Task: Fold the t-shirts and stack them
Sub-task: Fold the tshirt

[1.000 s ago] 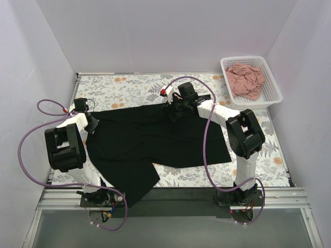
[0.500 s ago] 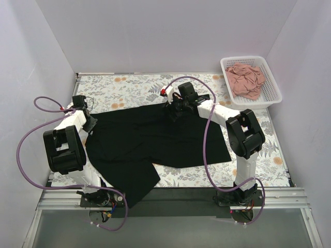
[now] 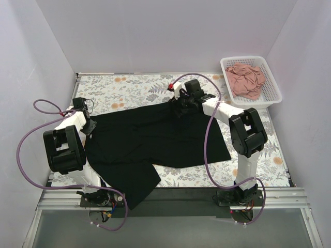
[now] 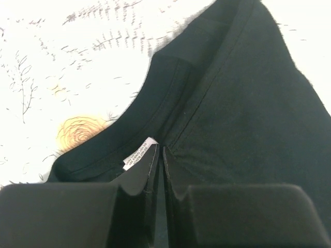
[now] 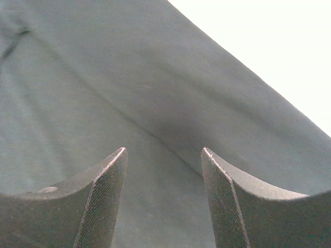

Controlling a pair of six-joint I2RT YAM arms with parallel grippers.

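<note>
Floral worktop [image 3: 129, 85], white walls. The black t-shirt [image 3: 150, 139] sprawls across the middle, spilling over the near edge. The left gripper [image 4: 161, 155] pinches its collar; the right gripper [image 5: 163, 151] gapes empty over its far side. Flattening step, I'd judge — next, the right must grab cloth.

The print on the white label [image 4: 138, 156] was too small to be read, and its lower corner was covered by the left gripper [image 4: 161, 155] (whether cloth was pinched there could not be told). The black t-shirt [image 3: 155, 139] was cut off by the right wrist view's left and bottom edges. The sleeves of the pink t-shirt [image 3: 245, 80], crumpled in the basket [image 3: 275, 95], could not be made out.
</note>
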